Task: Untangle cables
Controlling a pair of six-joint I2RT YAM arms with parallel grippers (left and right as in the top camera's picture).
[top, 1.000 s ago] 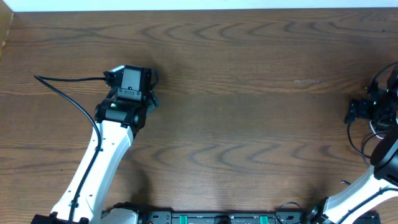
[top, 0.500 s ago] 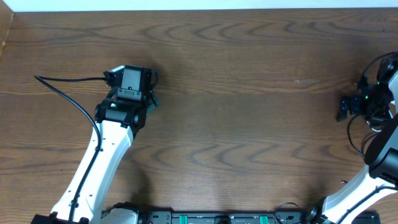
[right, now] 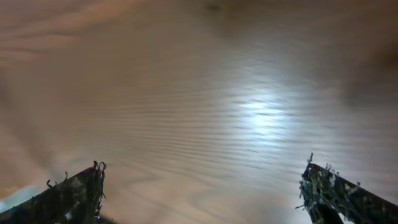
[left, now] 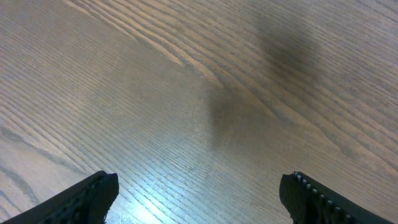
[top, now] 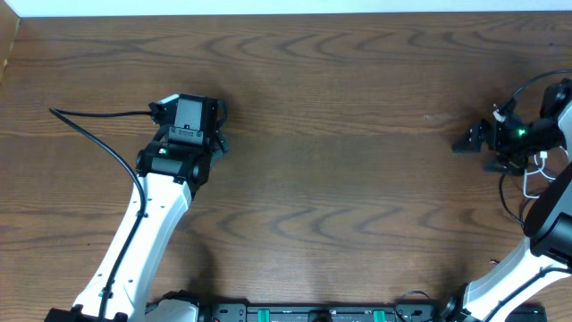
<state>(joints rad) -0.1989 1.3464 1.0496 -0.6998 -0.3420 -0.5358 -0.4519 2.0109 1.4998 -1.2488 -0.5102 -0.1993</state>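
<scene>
My left claw [left: 199,194] is spread wide and holds nothing, well above the brown wooden table [left: 186,74]. My right claw [right: 202,193] is spread wide too, with only wood under it. Just behind the right claw, by its wrist, a thin white cord [top: 526,182] makes a small loop. I cannot tell if it is one of the cables.

Left arm [top: 156,210] over table [top: 340,179] left side, right arm [top: 554,228] at right edge.
</scene>
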